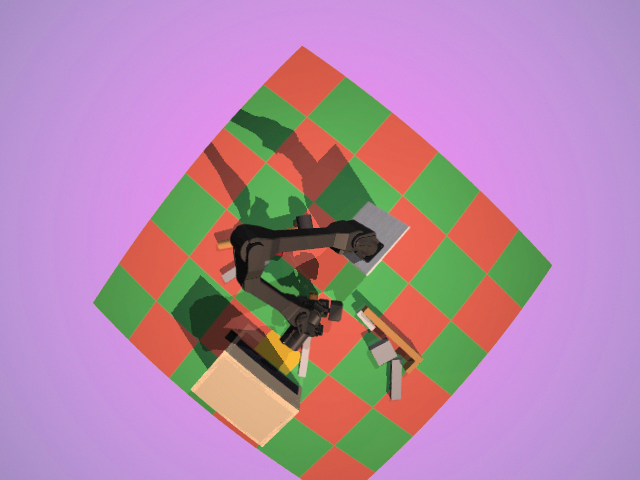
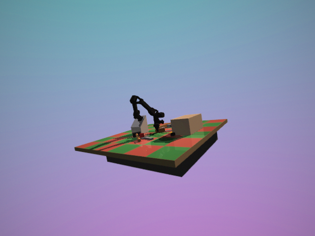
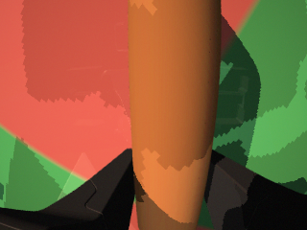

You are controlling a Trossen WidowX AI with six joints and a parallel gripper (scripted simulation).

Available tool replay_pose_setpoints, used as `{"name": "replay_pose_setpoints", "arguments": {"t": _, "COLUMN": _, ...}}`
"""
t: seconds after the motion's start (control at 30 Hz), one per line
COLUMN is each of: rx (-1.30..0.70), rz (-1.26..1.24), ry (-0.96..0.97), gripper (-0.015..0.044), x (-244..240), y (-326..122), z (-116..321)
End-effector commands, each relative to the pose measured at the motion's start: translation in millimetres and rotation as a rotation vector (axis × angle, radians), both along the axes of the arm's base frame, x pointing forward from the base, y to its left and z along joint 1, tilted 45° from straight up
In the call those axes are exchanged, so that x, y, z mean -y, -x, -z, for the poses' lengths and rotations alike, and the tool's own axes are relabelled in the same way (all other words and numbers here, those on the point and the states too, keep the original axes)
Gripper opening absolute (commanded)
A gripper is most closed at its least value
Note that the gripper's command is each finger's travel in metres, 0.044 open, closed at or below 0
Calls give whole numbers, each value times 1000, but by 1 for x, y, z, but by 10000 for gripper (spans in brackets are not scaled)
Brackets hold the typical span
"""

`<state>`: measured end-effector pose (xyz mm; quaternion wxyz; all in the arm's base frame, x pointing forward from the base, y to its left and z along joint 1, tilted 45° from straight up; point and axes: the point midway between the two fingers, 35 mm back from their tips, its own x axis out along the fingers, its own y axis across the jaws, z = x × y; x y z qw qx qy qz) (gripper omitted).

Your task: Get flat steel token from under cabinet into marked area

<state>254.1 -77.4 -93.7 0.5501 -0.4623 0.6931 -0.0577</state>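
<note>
My gripper is shut on the orange handle of a tool, pointing down in front of the cabinet. The tool's pale bar reaches from under the gripper past the right side of the yellow marked area; whether it touches the table is unclear. The tan cabinet stands behind the marked area, with a dark strip along its front. The steel token is not visible in any view. The gripper and wrist partly cover the marked area in the top view.
Right of the arm lie a long orange bar, a pale bar, a grey block and a grey bar. Under the arm show an orange stick and a grey bar. A red block is near the base.
</note>
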Motion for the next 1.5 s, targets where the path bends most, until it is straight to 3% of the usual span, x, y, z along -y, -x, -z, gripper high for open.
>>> {"name": "replay_pose_setpoints", "arguments": {"t": 0.0, "rx": 8, "rz": -6, "ry": -2, "gripper": 0, "x": -6, "y": -5, "z": 3}}
{"name": "replay_pose_setpoints", "arguments": {"t": 1.47, "rx": 9, "rz": -6, "ry": -5, "gripper": 0, "x": -41, "y": 3, "z": 37}}
